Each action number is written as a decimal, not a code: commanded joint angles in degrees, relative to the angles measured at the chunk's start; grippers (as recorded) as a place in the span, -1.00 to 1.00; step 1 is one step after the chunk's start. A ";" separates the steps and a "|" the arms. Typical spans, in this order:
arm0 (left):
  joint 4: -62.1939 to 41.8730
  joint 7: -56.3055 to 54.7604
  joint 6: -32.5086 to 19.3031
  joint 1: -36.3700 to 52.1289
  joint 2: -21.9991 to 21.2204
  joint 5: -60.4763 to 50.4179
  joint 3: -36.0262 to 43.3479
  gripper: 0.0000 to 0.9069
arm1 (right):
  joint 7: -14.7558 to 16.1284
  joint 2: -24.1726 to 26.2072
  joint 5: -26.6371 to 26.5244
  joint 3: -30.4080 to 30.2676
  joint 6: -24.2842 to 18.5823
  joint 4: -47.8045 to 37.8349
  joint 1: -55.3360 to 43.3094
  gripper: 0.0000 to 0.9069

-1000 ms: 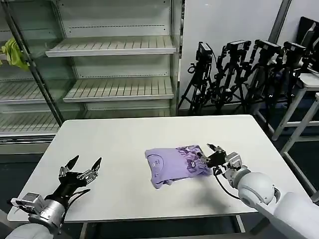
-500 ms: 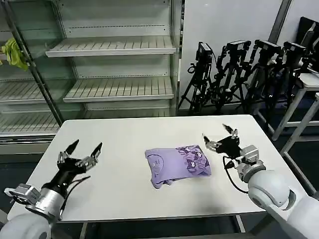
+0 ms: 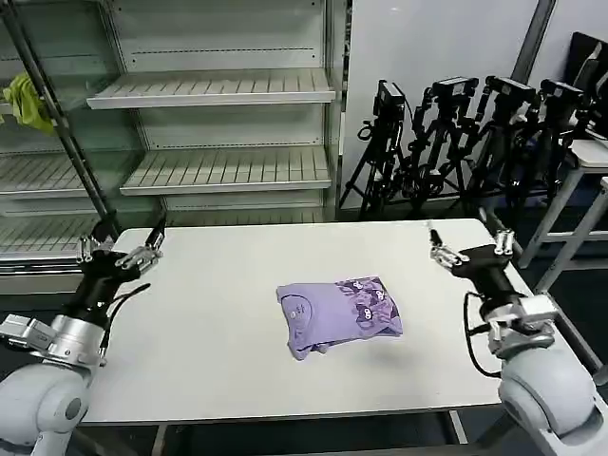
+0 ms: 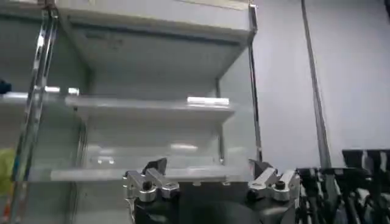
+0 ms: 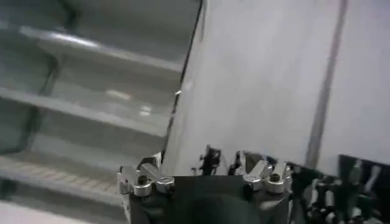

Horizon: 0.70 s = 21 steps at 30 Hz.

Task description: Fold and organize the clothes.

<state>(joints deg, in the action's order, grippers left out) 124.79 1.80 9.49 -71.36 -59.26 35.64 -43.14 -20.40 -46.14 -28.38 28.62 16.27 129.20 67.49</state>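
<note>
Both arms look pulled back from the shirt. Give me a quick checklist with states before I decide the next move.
1. T-shirt folded into a compact bundle: ok, though its front edge looks a bit lumpy.
2. T-shirt fully on the table, away from the edges: ok.
3. Left gripper clear of the shirt: ok, open, raised over the table's far left corner.
4. Right gripper clear of the shirt: ok, open, raised near the table's right edge.
5. Nothing caught in either gripper: ok.
6. Underside layers folded evenly: cannot tell.
</note>
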 commanded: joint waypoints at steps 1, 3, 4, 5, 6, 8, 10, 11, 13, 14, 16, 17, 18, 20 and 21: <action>-2.06 -0.51 -3.36 3.71 1.92 -2.39 1.00 1.00 | -0.32 -7.37 7.17 11.98 -1.84 5.28 11.53 1.00; -1.97 -0.01 -3.26 3.64 1.90 -2.50 0.91 1.00 | -0.31 -7.74 7.68 12.26 -2.12 5.33 12.21 1.00; -1.91 0.10 -3.24 3.64 1.92 -2.45 0.88 1.00 | -0.32 -7.76 7.82 12.27 -2.14 5.32 12.36 1.00; -1.88 0.22 -3.21 3.65 1.93 -2.47 0.82 1.00 | -0.39 -7.89 8.15 12.29 -2.18 5.26 12.44 1.00; -1.82 0.40 -3.14 3.65 1.93 -2.45 0.75 1.00 | -0.24 -8.04 8.53 12.48 -2.14 5.21 12.62 1.00; -1.81 0.63 -3.13 3.63 1.91 -2.45 0.60 1.00 | -0.15 -8.19 8.93 12.65 -2.01 5.36 12.81 1.00; -1.84 0.71 -3.12 3.61 1.91 -2.44 0.50 1.00 | -0.08 -8.27 8.86 12.76 -1.99 5.46 12.80 1.00; -1.80 0.76 -3.14 3.57 1.86 -2.42 0.44 1.00 | -0.02 -8.24 8.88 12.93 -1.98 5.43 12.67 1.00; -1.76 0.85 -3.13 3.48 1.80 -2.44 0.35 1.00 | 0.02 -8.11 8.89 13.05 -1.77 5.40 12.54 1.00; -1.68 0.86 -3.11 3.39 1.77 -2.41 0.32 1.00 | -0.17 -8.01 8.77 13.06 -1.72 5.35 12.36 1.00; -1.59 1.03 -3.09 3.22 1.75 -2.43 0.19 1.00 | 0.09 -7.91 8.84 13.12 -1.97 5.17 12.22 1.00; -1.48 1.05 -3.10 3.10 1.71 -2.46 0.07 1.00 | 0.12 -7.93 8.81 13.15 -2.27 5.05 12.09 1.00; -1.33 1.07 -3.10 2.95 1.65 -2.40 -0.02 1.00 | 0.05 -8.05 8.68 13.13 -2.89 4.92 11.91 1.00; -1.13 1.17 -3.10 2.61 1.56 -2.44 -0.13 1.00 | 0.40 -8.21 8.65 13.20 -3.06 5.00 11.91 1.00; -1.05 1.18 -3.10 2.46 1.55 -2.42 -0.13 1.00 | 0.58 -8.29 8.76 13.24 -3.04 5.06 11.99 1.00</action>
<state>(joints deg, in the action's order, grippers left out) 123.65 2.87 6.88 -68.91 -57.96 33.55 -43.21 -20.38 -53.12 -20.99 40.06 14.35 133.53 77.80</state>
